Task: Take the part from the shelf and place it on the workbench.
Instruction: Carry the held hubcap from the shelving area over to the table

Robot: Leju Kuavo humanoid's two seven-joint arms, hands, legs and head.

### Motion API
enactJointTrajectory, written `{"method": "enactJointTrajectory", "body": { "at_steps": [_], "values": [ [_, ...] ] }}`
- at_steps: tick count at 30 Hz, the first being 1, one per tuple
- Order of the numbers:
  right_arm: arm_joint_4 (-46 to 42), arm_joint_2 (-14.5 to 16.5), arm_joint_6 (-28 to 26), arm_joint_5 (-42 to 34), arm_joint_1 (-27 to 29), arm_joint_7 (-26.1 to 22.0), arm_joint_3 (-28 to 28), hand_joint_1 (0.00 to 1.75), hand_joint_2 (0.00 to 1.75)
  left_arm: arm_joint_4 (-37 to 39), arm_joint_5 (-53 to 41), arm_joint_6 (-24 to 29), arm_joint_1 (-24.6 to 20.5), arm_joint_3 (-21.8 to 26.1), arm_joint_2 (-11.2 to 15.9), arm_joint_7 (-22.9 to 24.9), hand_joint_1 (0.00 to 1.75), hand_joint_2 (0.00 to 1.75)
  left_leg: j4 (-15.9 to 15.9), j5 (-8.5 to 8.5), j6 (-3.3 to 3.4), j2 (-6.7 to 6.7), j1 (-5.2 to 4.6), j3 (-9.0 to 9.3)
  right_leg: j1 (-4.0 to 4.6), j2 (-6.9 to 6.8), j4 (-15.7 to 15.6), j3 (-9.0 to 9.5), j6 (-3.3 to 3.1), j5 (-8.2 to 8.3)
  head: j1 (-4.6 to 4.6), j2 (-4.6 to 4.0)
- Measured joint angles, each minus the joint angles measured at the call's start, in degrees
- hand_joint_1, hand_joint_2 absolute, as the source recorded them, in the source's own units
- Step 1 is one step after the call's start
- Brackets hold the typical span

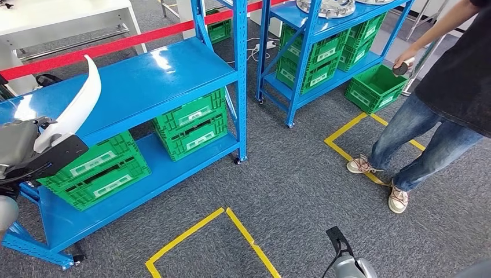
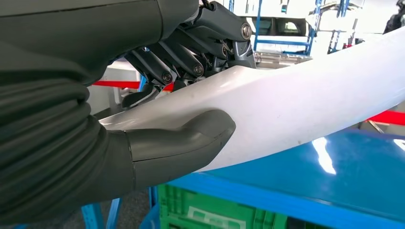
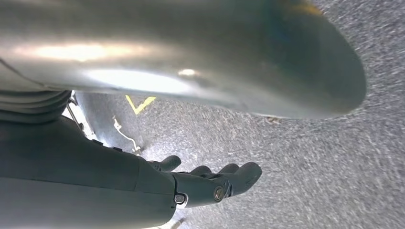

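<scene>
L hand (image 1: 26,152) at 9 o'clock gripped white curved part (image 1: 75,110) by its lower end, over blue shelf (image 1: 145,75). R hand (image 3: 210,183) hung empty, fingers loosely apart. Risk: long overhang could lever out of grip; person (image 1: 446,98) at 3 o'clock within swing path.

Near shelf (image 1: 145,75) at left; 4 crates (image 1: 191,124) in 2 stacks on its lower level. Part (image 1: 78,107) held in left robot hand (image 1: 26,153) above shelf top, far left. Second shelf (image 1: 301,17) behind-right (crates inside, 1 crate (image 1: 376,87) on floor beside). Person (image 1: 440,110) at right. Floor tape (image 1: 231,223) in front.
</scene>
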Motion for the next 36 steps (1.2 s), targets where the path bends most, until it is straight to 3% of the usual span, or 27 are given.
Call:
{"method": "enactJointTrajectory", "body": {
  "at_steps": [2,4,7,9,12,14,15,16,18,20,23,24,26,28,29,30,31,32,34,36],
  "values": [
    [0.0,0.0,0.0,-0.1,0.0,0.0,-0.2,0.00,0.00,0.1,0.0,0.0,0.0,0.0,0.0,0.0,1.75,1.75,0.7,0.04,-0.24,0.02,0.04,-0.62,-0.01,-0.03,-7.1,4.34,-0.19,2.69,0.01,0.00],
    [0.0,-0.1,0.0,-0.1,-0.1,0.0,-0.3,0.00,0.00,0.1,0.0,0.0,-0.1,0.0,0.0,0.0,1.75,1.75,1.3,0.02,-0.76,0.01,-0.17,-1.10,0.14,-0.01,-13.0,7.58,-0.76,4.21,-0.01,0.00],
    [0.0,0.0,0.0,-0.2,0.0,0.0,-0.5,0.00,0.00,0.0,0.0,0.0,-0.2,-0.1,-0.1,-0.1,1.75,1.75,1.2,0.41,-1.77,-0.04,-0.33,-1.34,0.25,0.08,-14.0,7.75,-1.96,4.70,-0.04,0.00],
    [0.0,0.0,-0.1,-0.1,-0.1,0.0,-0.5,0.00,0.00,0.1,0.0,0.0,-0.2,-0.1,-0.1,0.0,1.75,1.75,2.2,-0.51,-2.44,-0.10,-0.22,-1.95,0.07,0.03,-14.4,7.62,-2.72,5.22,-0.13,0.00],
    [0.0,0.0,-0.1,0.1,0.0,0.1,-0.5,0.00,0.00,0.2,0.0,0.0,-0.2,-0.2,-0.1,0.0,1.75,1.75,11.3,-6.07,-3.41,-0.13,0.18,-5.56,-0.08,0.00,-14.6,7.18,-3.37,5.77,-0.32,0.00],
    [0.0,0.0,-0.1,0.2,0.0,0.1,-0.6,0.00,0.00,0.4,0.0,-0.1,0.0,-0.3,-0.1,0.0,1.75,1.75,16.5,-8.07,-3.67,-0.13,0.36,-7.32,-0.07,0.00,-14.6,6.79,-3.38,6.04,-0.32,0.00],
    [0.0,0.0,-0.1,0.2,0.0,0.2,-0.6,0.00,0.00,0.5,0.0,-0.1,0.1,-0.3,-0.1,0.0,1.75,1.75,16.3,-7.59,-3.63,-0.13,0.39,-6.85,-0.07,0.00,-14.5,6.65,-3.31,6.18,-0.32,0.00],
    [0.0,0.0,-0.1,0.3,0.0,0.2,-0.6,0.00,0.00,0.6,0.0,-0.1,0.1,-0.4,-0.1,0.0,1.75,1.75,13.7,-6.15,-3.48,-0.13,0.39,-5.19,-0.06,0.00,-14.5,6.57,-3.22,6.29,-0.32,0.00],
    [0.0,0.0,-0.2,0.3,0.0,0.2,-0.6,0.00,0.00,0.6,0.0,-0.2,-0.1,-0.5,-0.1,-0.1,1.75,1.75,5.6,-3.23,-2.87,-0.13,0.23,-0.51,0.01,-0.01,-14.5,6.47,-2.92,6.51,-0.31,0.00],
    [0.0,0.1,-0.2,0.4,0.0,0.2,-0.6,0.00,0.00,0.6,0.0,-0.5,-0.5,-0.6,-0.1,-0.4,1.75,1.75,0.9,-2.25,-2.21,-0.14,-0.12,1.99,0.03,-0.05,-14.6,6.24,-2.34,6.85,-0.28,0.00],
    [0.0,0.2,-0.2,0.5,0.0,0.1,-0.6,0.00,0.00,0.6,0.3,-1.1,-0.6,-0.7,0.0,-0.6,1.75,1.75,0.0,-1.74,-1.30,-0.08,-0.25,1.94,-0.07,-0.08,-14.8,6.02,-1.28,7.32,-0.27,0.00],
    [0.0,0.2,-0.3,0.5,0.0,0.1,-0.6,0.00,0.00,0.6,0.3,-1.3,-0.8,-0.7,0.0,-0.7,1.75,1.75,-0.3,-1.38,-0.89,-0.02,-0.12,1.92,-0.06,-0.07,-14.2,5.69,-1.00,6.78,-0.24,0.00],
    [0.0,0.2,-0.6,0.4,0.0,0.2,-0.6,0.00,0.00,0.7,0.4,-1.4,-1.0,-0.8,0.0,-0.7,1.75,1.75,-0.8,-0.77,-0.22,0.13,0.13,1.73,-0.05,-0.02,-9.7,3.68,-0.66,3.79,-0.04,0.00],
    [0.0,0.2,-0.9,0.1,0.0,0.5,-0.7,0.00,0.00,0.8,0.5,-1.4,-1.0,-0.8,-0.1,-0.9,1.75,1.75,-0.7,-0.55,0.07,0.13,0.10,1.24,0.02,0.00,-2.2,0.43,-0.40,0.19,0.13,0.00],
    [0.0,0.2,-0.9,-0.1,0.0,0.7,-0.8,0.00,0.00,0.9,0.5,-1.3,-0.9,-0.8,-0.1,-0.9,1.75,1.75,-0.5,-0.50,0.10,0.13,0.08,1.00,0.02,0.00,0.2,-0.54,-0.32,-0.50,0.14,0.00],
    [0.0,0.2,-0.8,-0.3,0.0,1.0,-0.9,0.00,0.00,1.0,0.5,-1.2,-0.8,-0.8,-0.1,-1.0,1.75,1.75,-0.3,-0.48,0.08,0.14,0.09,0.76,0.01,-0.01,0.5,-0.50,-0.28,-0.16,0.14,0.00],
    [0.0,0.2,-0.7,-0.4,0.0,1.2,-1.0,0.00,0.00,1.1,0.5,-1.1,-0.8,-0.8,-0.2,-1.0,1.75,1.75,0.0,-0.50,0.02,0.21,0.13,0.55,-0.02,-0.07,-1.5,0.76,-0.28,1.15,0.14,0.00],
    [0.0,0.1,-0.5,-0.6,0.0,1.4,-1.0,0.00,0.00,1.1,0.5,-1.0,-0.8,-0.8,-0.3,-1.0,1.75,1.75,0.4,-0.60,-0.11,0.30,0.18,0.36,-0.05,-0.38,-5.4,2.93,-0.31,2.88,0.15,0.00],
    [0.0,0.0,-0.1,-0.7,-0.1,1.8,-1.1,0.00,0.00,1.1,0.5,-0.8,-0.9,-0.8,-0.4,-1.0,1.75,1.75,1.1,-0.89,-0.63,0.50,-0.02,-0.02,0.12,-1.24,-11.9,6.36,-0.74,4.84,0.14,0.00],
    [0.0,0.0,0.1,-0.8,-0.2,2.1,-1.1,0.00,0.00,1.1,0.5,-0.7,-0.9,-0.9,-0.5,-0.9,1.75,1.75,1.3,-0.98,-1.30,0.71,-0.27,-0.19,0.31,-1.35,-13.7,6.93,-1.48,4.99,0.11,0.00]
  ]
}}
